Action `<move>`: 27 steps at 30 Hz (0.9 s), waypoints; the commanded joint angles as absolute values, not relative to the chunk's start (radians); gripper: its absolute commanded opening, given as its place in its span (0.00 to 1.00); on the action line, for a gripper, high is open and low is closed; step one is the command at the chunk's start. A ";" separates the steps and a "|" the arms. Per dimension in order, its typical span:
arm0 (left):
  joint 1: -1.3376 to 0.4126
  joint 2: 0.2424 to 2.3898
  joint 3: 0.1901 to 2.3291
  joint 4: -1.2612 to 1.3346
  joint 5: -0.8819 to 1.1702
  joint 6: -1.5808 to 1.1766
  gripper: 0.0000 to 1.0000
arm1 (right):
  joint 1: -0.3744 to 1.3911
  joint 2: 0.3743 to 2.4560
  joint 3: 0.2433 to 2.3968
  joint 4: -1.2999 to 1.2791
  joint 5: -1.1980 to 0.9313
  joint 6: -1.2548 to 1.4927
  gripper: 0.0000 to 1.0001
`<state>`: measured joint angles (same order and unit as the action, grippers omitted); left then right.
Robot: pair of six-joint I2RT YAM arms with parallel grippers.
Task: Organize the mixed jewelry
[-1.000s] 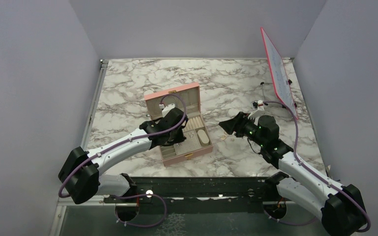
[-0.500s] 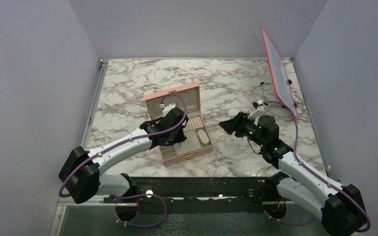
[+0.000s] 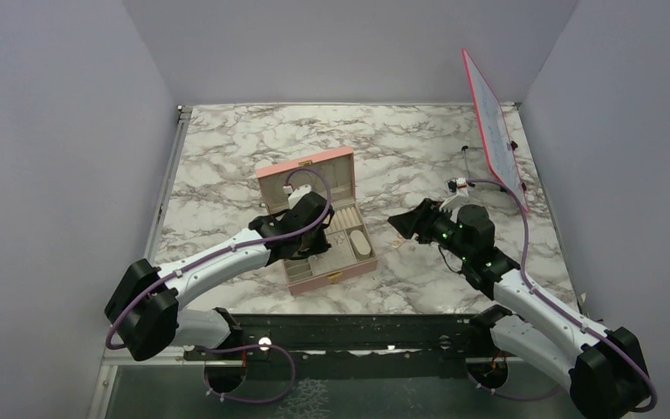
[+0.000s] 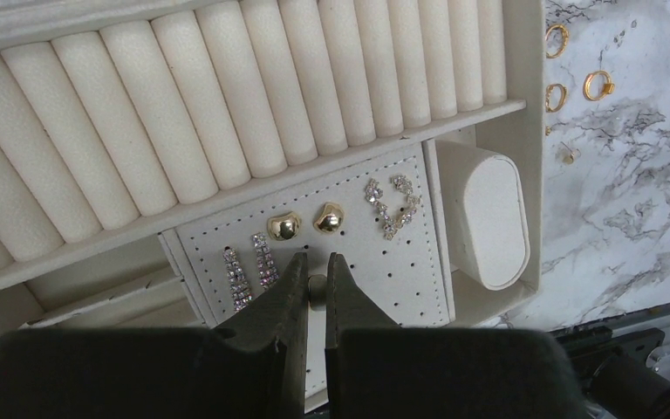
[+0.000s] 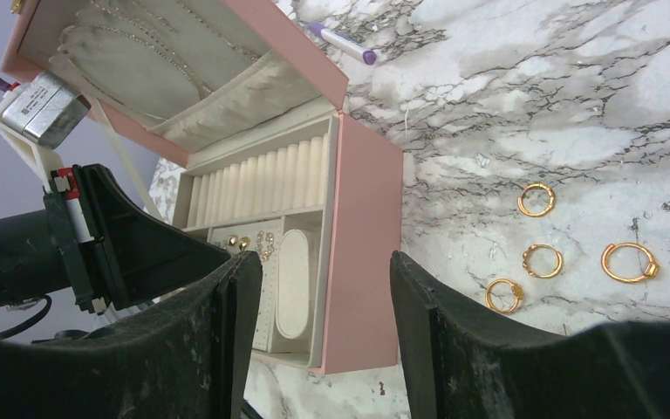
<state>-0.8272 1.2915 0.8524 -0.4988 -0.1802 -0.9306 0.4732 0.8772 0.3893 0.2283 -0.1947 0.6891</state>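
Note:
The pink box point(image 3: 338, 278) lies open mid-table. In the left wrist view its perforated earring panel point(image 4: 419, 279) holds two gold studs point(image 4: 283, 225), crystal bar earrings point(image 4: 249, 266) and a crystal cluster pair point(image 4: 391, 201). My left gripper point(image 4: 316, 262) hangs over this panel, shut on a small pale earring piece point(image 4: 317, 290) between its fingertips. My right gripper point(image 5: 323, 259) is open and empty, hovering right of the box. Several gold rings point(image 5: 536, 199) lie loose on the marble to its right. They also show in the left wrist view point(image 4: 598, 85).
The box lid point(image 3: 305, 175) stands upright behind the tray. White ring rolls point(image 4: 227, 96) and an oval pad point(image 4: 487, 214) fill some of the other compartments. A purple-capped pen point(image 5: 342, 42) lies behind the box. A pink-framed board point(image 3: 493, 127) leans on the right wall.

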 commanded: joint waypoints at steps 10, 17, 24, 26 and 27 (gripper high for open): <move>-0.833 1.309 0.846 -0.499 -0.158 -0.920 0.17 | 0.477 0.876 0.375 0.207 -0.162 0.678 0.60; -0.833 1.268 0.867 -0.522 -0.160 -0.930 0.31 | 0.477 0.871 0.383 0.187 -0.149 0.672 0.60; -0.833 1.223 0.897 -0.526 -0.150 -0.917 0.35 | 0.477 0.868 0.425 0.104 -0.109 0.638 0.60; -0.833 1.201 0.909 -0.525 -0.164 -0.902 0.41 | 0.477 0.868 0.450 0.051 -0.079 0.618 0.60; -0.833 1.187 0.912 -0.522 -0.177 -0.896 0.44 | 0.477 0.870 0.464 0.025 -0.061 0.608 0.61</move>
